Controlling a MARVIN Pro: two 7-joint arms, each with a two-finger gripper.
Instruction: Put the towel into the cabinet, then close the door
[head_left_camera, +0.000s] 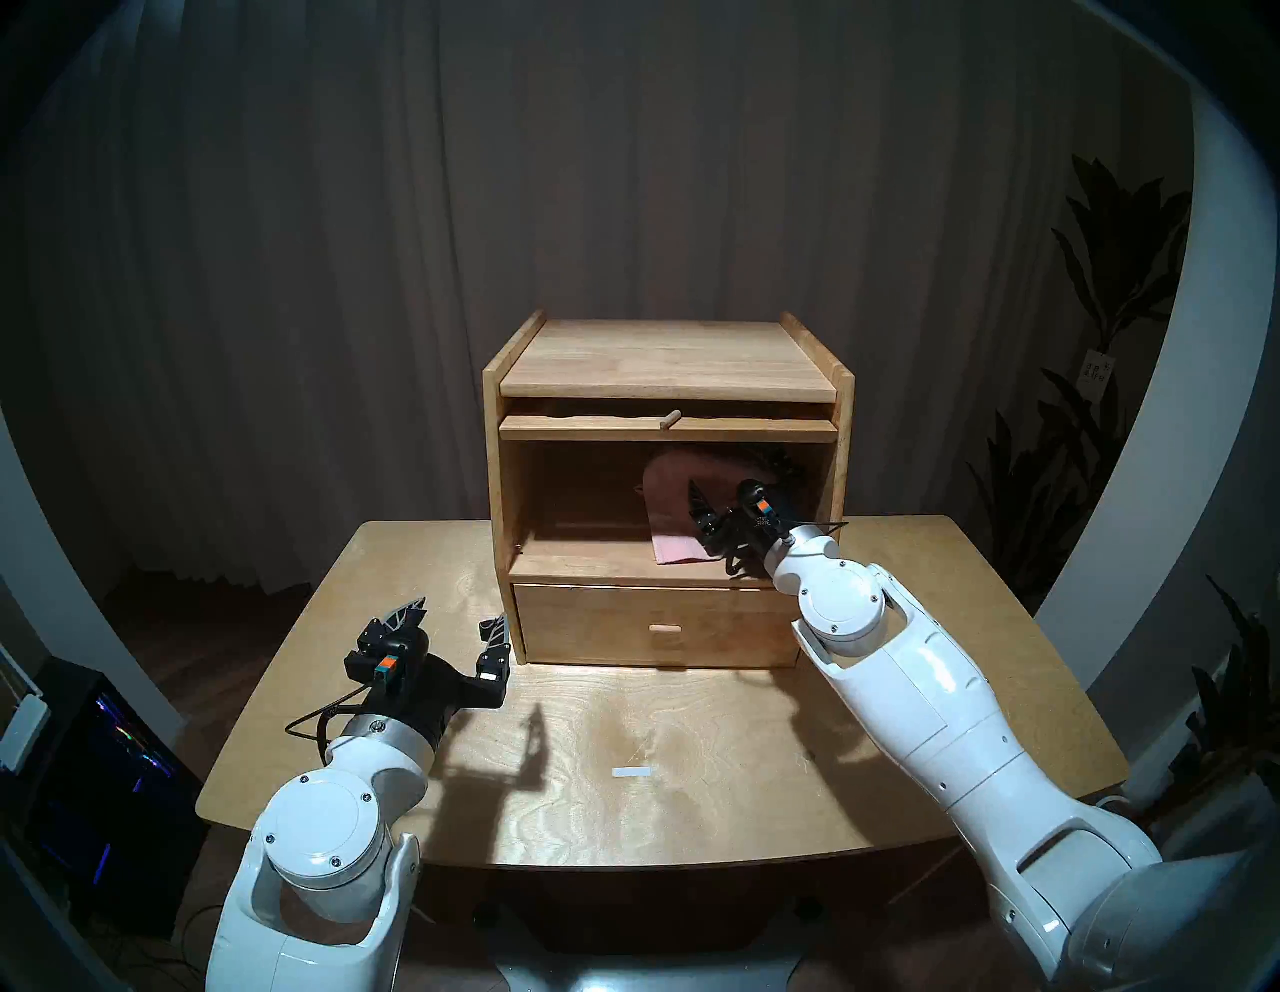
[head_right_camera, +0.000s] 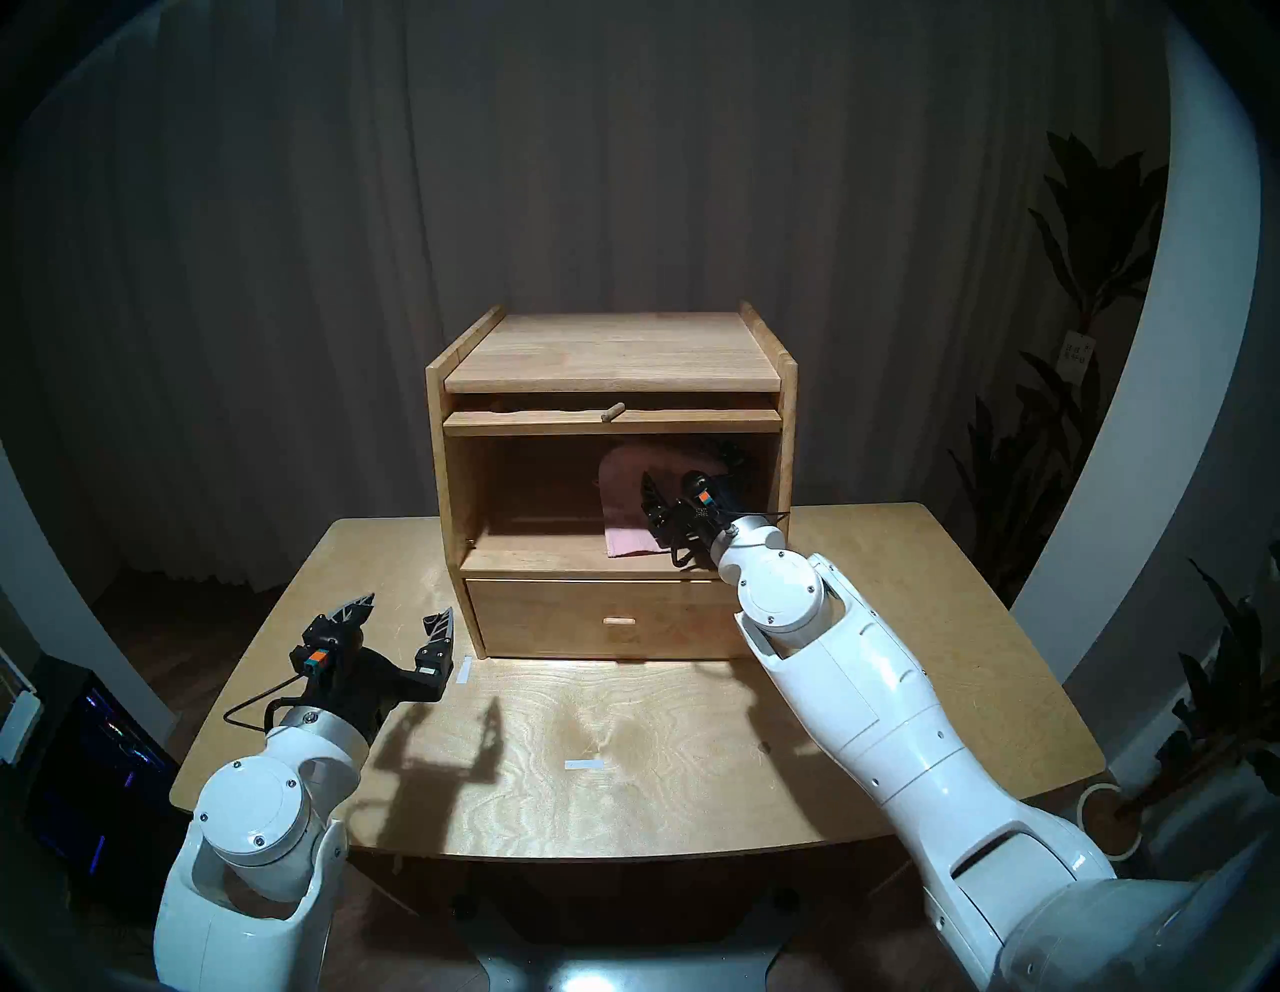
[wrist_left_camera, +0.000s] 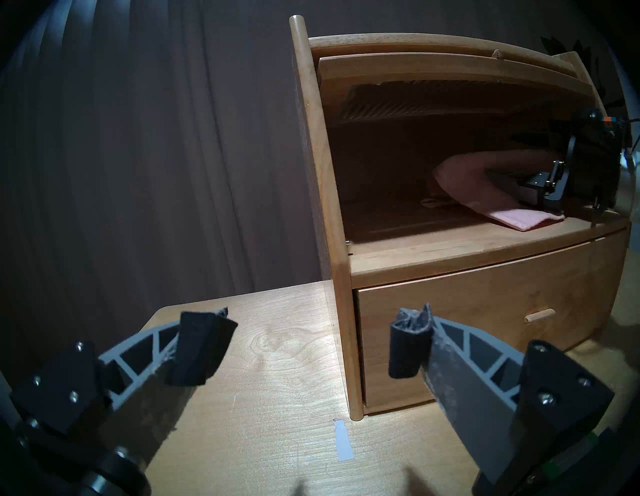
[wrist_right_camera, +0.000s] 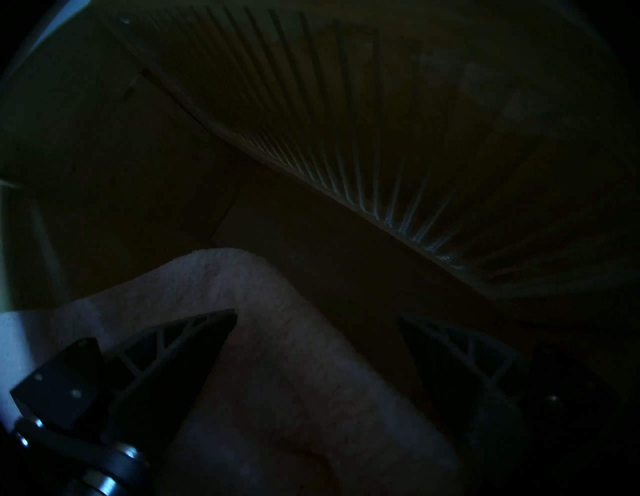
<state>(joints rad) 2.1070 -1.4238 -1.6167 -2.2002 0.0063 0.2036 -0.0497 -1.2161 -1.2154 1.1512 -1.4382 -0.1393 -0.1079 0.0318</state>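
The light wooden cabinet (head_left_camera: 665, 360) stands at the back of the table. Its door (head_left_camera: 623, 428) is flipped up and lies flat under the top, peg knob (head_left_camera: 670, 418) pointing forward. The pink towel (head_left_camera: 675, 547) lies bunched in the right half of the upper compartment, and it also shows in the left wrist view (wrist_left_camera: 464, 173). My right gripper (head_left_camera: 734, 474) is inside the compartment, open, its fingers astride the towel (wrist_right_camera: 277, 346) without clamping it. The door's ribbed glass (wrist_right_camera: 346, 138) is overhead. My left gripper (head_left_camera: 460, 611) is open and empty above the table, left of the drawer (head_left_camera: 658, 630).
The wooden table (head_left_camera: 970, 623) holds the cabinet. White tape strips lie on it, one near the middle (head_left_camera: 632, 772) and one by the cabinet's left front corner (wrist_left_camera: 343, 440). A plant (head_left_camera: 1108, 277) stands at the right, a dark computer case (head_left_camera: 104, 762) on the floor at the left.
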